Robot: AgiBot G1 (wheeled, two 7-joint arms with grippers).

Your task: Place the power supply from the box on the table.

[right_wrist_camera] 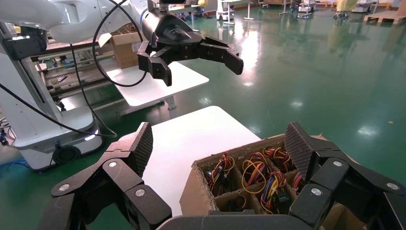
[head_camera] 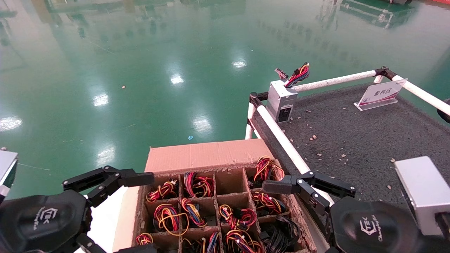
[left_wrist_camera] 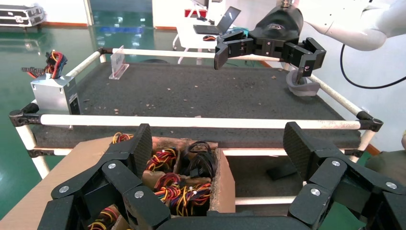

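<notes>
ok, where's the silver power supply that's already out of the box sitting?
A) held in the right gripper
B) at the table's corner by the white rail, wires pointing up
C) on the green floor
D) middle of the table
B: the power supply stands at the far corner of the table against the white rail, its wire bundle sticking up; both grippers are empty.
</notes>
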